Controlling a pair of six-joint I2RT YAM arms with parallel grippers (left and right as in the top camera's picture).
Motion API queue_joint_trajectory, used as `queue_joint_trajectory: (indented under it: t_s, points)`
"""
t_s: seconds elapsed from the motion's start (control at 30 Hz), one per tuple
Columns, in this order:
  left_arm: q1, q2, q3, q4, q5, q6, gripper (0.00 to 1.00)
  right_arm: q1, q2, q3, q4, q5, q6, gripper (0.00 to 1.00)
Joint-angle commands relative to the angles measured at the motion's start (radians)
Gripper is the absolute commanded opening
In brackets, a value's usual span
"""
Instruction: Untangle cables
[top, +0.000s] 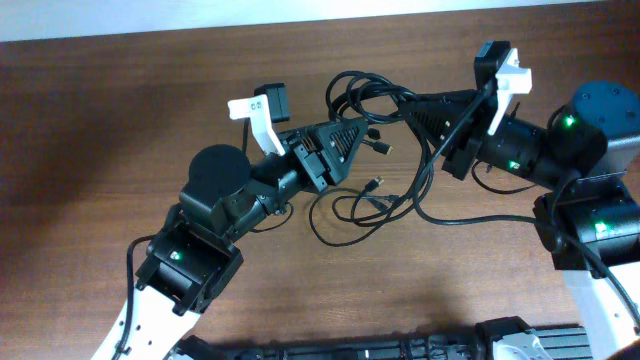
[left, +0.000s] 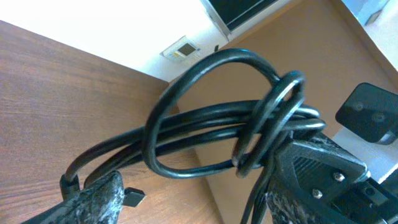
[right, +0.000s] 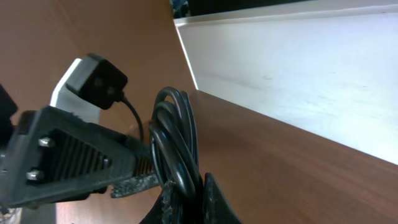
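Up at the middle of the counter (top: 120, 110), the cables (top: 365, 95) sit in one knotted bunch, with loose loops and small plugs (top: 380, 148) trailing toward the robot. Right jaws are clamped tight on the bundle's strands. Left jaws stand wide apart around the loops, pinching nothing I can see. I'd close the left on just one loop, then pull away slowly while the right anchors.

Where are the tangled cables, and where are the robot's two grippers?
cables (top: 390, 96), overhead view, on the looped bunch.
left gripper (top: 356, 128), overhead view, between its fingertips.
right gripper (top: 410, 105), overhead view, between its fingertips pinching the cables.
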Motion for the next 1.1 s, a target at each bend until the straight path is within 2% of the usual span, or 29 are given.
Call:
queue_joint_trajectory:
  t_s: [0.0,0.53,0.97,1.0,1.03,1.07]
  points:
    - [0.000,0.004,0.019,0.006,0.014,-0.012,0.69,0.005,-0.007,0.011,0.011,-0.037,0.025,0.04]
    - [-0.046,0.006,0.019,0.051,0.025,-0.011,0.73,0.005,0.016,0.011,0.008,-0.041,0.025,0.04]
    - [-0.045,0.020,0.019,0.081,0.001,-0.011,0.72,0.005,0.016,0.011,0.007,-0.163,0.025,0.04]
    - [-0.045,0.020,0.019,0.083,-0.002,-0.011,0.70,0.005,0.016,0.011,0.006,-0.166,0.025,0.04]
    - [-0.045,0.020,0.019,0.091,-0.002,-0.011,0.62,0.005,0.016,0.011,0.004,-0.165,0.024,0.04]
    - [-0.045,0.020,0.019,0.097,-0.001,-0.011,0.50,0.005,0.016,0.011,0.004,-0.165,0.024,0.04]
